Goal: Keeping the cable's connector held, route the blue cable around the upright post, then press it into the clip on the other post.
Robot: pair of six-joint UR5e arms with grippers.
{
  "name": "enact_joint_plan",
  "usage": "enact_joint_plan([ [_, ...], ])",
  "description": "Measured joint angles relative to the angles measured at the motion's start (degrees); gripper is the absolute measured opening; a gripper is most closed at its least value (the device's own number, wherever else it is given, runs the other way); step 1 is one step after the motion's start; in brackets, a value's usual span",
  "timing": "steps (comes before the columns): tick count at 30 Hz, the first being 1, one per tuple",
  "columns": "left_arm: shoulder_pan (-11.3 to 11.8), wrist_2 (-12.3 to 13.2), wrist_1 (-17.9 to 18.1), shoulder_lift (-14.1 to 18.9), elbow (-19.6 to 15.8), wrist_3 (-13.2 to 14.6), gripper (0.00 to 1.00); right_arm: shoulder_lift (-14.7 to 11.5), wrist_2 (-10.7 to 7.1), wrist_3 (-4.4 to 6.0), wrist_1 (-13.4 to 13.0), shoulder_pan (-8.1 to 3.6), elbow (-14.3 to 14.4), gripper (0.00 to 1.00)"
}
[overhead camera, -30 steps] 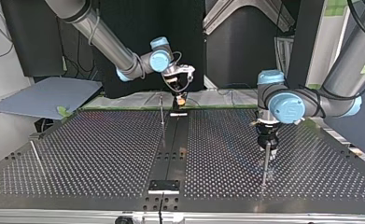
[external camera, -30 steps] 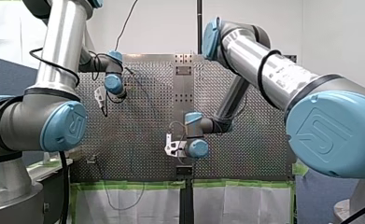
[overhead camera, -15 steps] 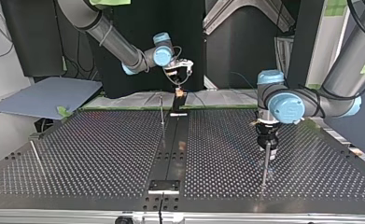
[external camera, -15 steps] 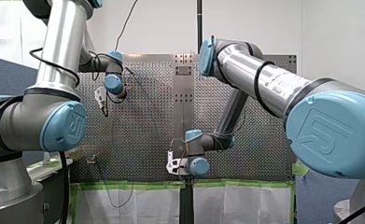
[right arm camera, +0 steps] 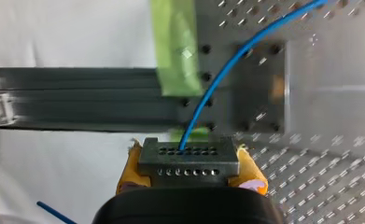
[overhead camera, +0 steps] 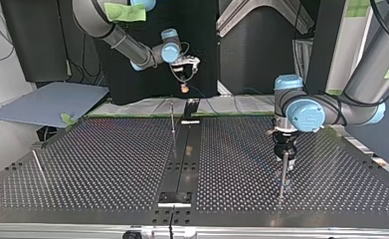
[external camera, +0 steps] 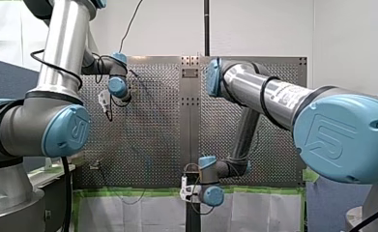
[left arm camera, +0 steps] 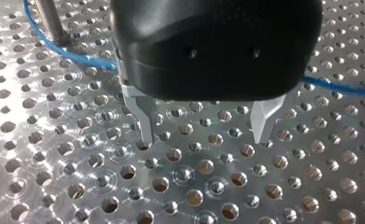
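Ok, right hand (right arm camera: 189, 169) pinches the connector (right arm camera: 188, 156) just off the bench (right arm camera: 329, 177) edge, blue cable (right arm camera: 217, 79) runs past the post (left arm camera: 49, 18) by my spread left hand (left arm camera: 203, 135), so I swing slowly, tension light.

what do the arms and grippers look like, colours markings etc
Both arms, my left arm and my right arm, are silver tubes with pale blue joint caps bearing an embossed logo, each wrapped by a black cable. My right arm carries a green tape strip. My left gripper has a black housing and pointed metal fingers; my right gripper is black with yellow pads.
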Motion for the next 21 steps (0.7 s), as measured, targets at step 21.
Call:
enact_joint_plan([
  [21,0.0,-0.3,0.0,0.0,0.0,0.0,1.00,5.0,0.47,1.03,-5.5,-3.59,1.6,0.00],
])
